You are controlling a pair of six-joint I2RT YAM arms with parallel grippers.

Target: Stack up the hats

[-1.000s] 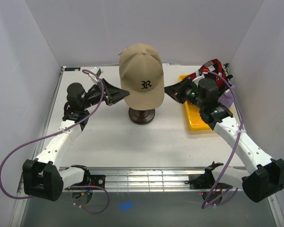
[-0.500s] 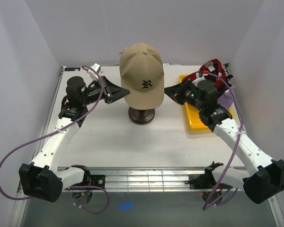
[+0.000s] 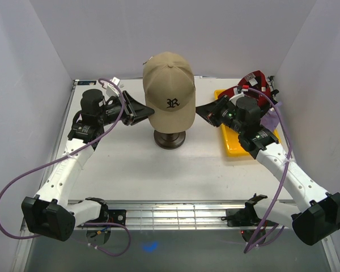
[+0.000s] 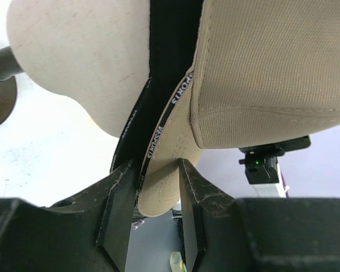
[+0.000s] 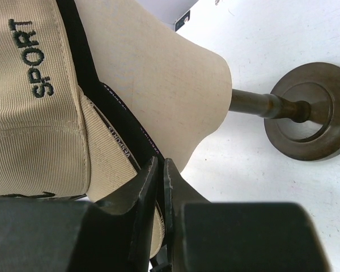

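While tan cap (image 3: 169, 85) is sitting on mannequin head (image 5: 158, 85), right gripper (image 5: 160, 161) is pinching its rim, left gripper (image 4: 156, 164) gaping around it.

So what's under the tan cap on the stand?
A black cap shows only its rim beneath the tan cap, both on the beige mannequin head. Its crown is covered.

Head (image 5: 158, 85) w/ tan hat (image 3: 169, 85) blocks ctr; tray (image 3: 233, 148) rt.

We find the tan "R" cap (image 3: 169, 90) upright over a black cap (image 4: 170, 51), between left gripper (image 3: 149, 110) and right gripper (image 3: 199, 109); a red cap (image 3: 257, 76) lies beyond the right.
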